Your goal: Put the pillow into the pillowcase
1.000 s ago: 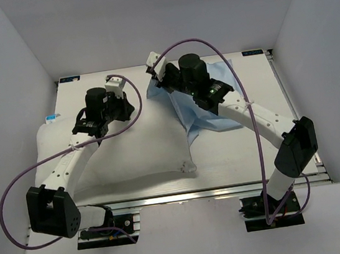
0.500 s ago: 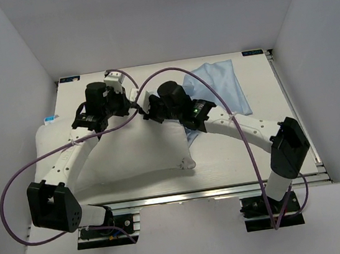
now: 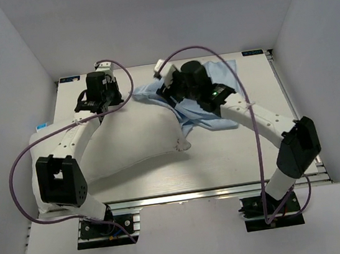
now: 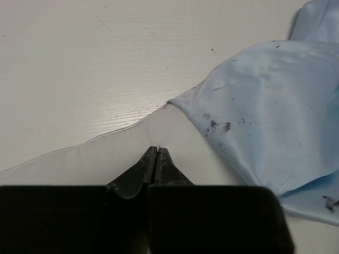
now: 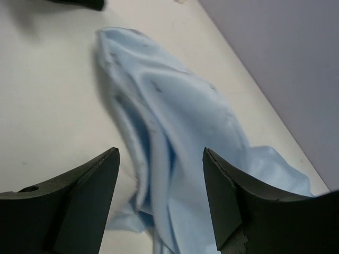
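Left gripper (image 4: pixel 157 150) has its fingers pressed together at the pillow's (image 3: pixel 134 138) far edge, pinching, as it looks, a bit of the white cloth. The pillow lies on the table's (image 3: pixel 236 156) left half, from 9 o'clock in to the centre. It is plump, soft and light by the look of it, so it will sag and fold rather than slide in as a slab. Its cover wrinkles easily, and a hold at a corner or along an edge seam seems the best grip. Its long axis runs about 8 to 2 o'clock. A small tag (image 3: pixel 41 127) sits at the 9 o'clock corner, and the far right corner points at 2 o'clock toward the pillowcase (image 3: pixel 220 73). That corner meets a blue edge in the left wrist view, where the white runs under the blue. Whether it is inside the mouth or merely beneath a flap, I cannot tell. The pillowcase is thin, limp and creased, bunched at 1 o'clock with a tongue drawn out toward 11. It will collapse unless one layer of its open hem is lifted, so that is likely the place to take it. Its axis is unclear in the crumple. Right gripper (image 5: pixel 160 159) hangs over those folds with fingers spread wide, holding nothing.
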